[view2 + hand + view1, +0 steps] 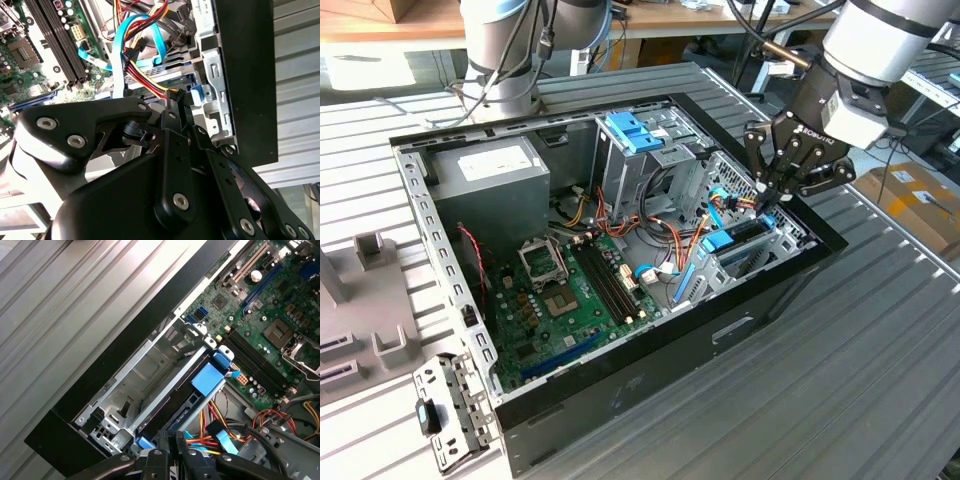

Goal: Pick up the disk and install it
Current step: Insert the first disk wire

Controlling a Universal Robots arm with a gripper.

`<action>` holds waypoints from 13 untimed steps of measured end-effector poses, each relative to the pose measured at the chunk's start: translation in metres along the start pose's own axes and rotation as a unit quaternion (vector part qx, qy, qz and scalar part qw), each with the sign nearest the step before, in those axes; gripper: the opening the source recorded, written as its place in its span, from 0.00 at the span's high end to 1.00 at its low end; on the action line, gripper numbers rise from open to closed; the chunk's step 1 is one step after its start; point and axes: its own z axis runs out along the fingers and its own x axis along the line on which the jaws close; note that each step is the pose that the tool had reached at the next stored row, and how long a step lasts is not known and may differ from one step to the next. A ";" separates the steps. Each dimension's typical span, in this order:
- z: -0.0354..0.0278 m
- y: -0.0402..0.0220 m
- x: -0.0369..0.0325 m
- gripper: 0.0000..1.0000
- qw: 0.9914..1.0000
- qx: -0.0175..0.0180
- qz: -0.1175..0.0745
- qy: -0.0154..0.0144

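Note:
The disk point(736, 240) sits inside the metal drive bay point(782, 232) at the corner of the open computer case on the exterior view's right, its blue side rail on top. In the first wrist view the disk point(172, 407) lies dark in the bay point(145, 365), with a blue rail tab point(207, 377) at its end. My gripper point(767, 203) hangs just above the disk's cable end, fingers closed on a black cable connector. In the second wrist view the gripper point(175, 100) tips grip the black cable connector point(172, 92) beside a blue rail end point(200, 94).
Orange, red and blue cables point(695, 235) crowd the space beside the bay. The green motherboard point(570, 295) covers the case floor. A grey power-supply box point(490, 180) stands at the back, a blue-topped cage point(632, 135) next to it. The case's black wall point(800, 265) borders the bay.

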 end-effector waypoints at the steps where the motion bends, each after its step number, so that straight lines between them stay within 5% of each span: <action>1: 0.0006 0.0011 -0.0009 0.84 1.000 0.000 0.000 0.000; 13: 0.0022 0.0024 -0.0020 0.84 1.000 0.000 0.000 0.000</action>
